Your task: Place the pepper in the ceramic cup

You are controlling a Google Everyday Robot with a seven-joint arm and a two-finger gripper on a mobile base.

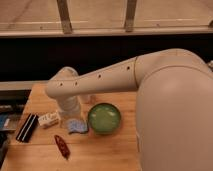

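Dark red pepper [61, 146] lay lower left of your pincer [71, 112], which hung spread and empty; its length ran upper-left to lower-right.

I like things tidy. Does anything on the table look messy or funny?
Nothing looks spilled or broken. The pepper just lies on the table, apart from the cup. The gripper hangs open between the box and the sponge.

My view: glossy off-white arm [110, 75], no cables showing. Big rounded shoulder shell [175, 115] on the right, then a smooth tapering tube with a row of small dark holes [99, 76]. Rounded knob [62, 85] at far left. The gripper [70, 111] is directly below that knob, pale and mostly hidden.
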